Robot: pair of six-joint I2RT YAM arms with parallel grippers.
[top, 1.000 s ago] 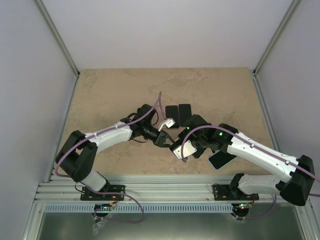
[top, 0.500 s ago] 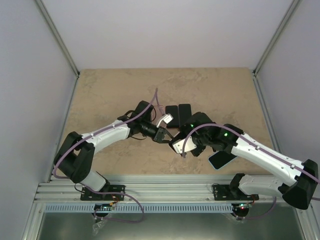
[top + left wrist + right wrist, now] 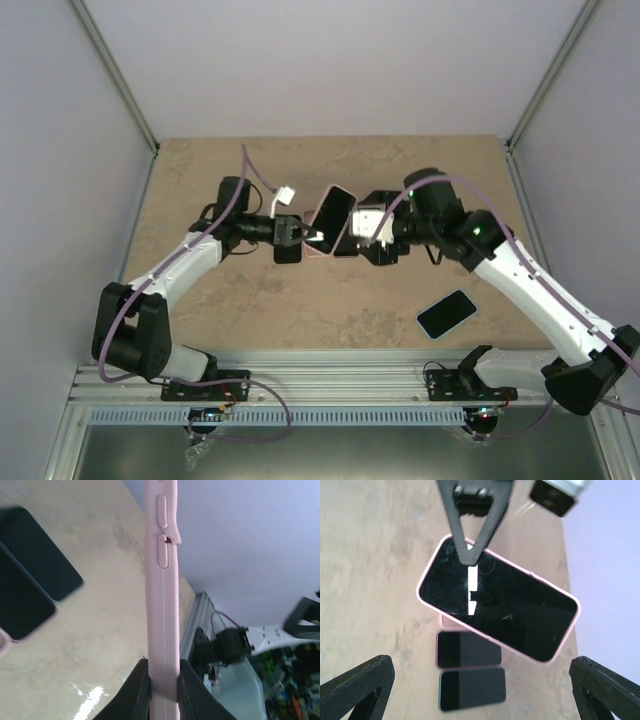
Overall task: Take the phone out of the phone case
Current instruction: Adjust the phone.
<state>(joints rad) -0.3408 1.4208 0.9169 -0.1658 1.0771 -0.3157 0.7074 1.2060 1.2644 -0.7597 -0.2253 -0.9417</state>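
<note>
Your left pincer (image 3: pixel 163 680) has just finished closing and is now clamped on the bottom end of the pink phone case (image 3: pixel 162 610). A second ago both arms sat low near the 6 o'clock side of the desk (image 3: pixel 220 310). Since then the left arm has carried the case up and toward 12 o'clock, so it now hangs clear of the surface around the middle of the top view. The phone (image 3: pixel 497 607) is still seated inside, with its dark screen turned toward your right wrist camera.

Over the same second your right pincer (image 3: pixel 368 232) has spread its fingers as far apart as they go. It has moved up and toward 12 o'clock, turning to face the screen and grips nothing. It looks to me like the hand-off set-up: one side anchors the case, the other is ready to take an edge and peel or push. The extraction itself is not yet begun.

On the desk below the held phone lie two dark phones (image 3: pixel 470 650) side by side, and a sliver of something pink shows just beside them. A spare phone with a pale rim (image 3: pixel 447 313) lies well apart at 4 o'clock.

There is no brand, logo or text to read. The screen is black with only a white glare streak, and the case edge shows plain moulded buttons
</note>
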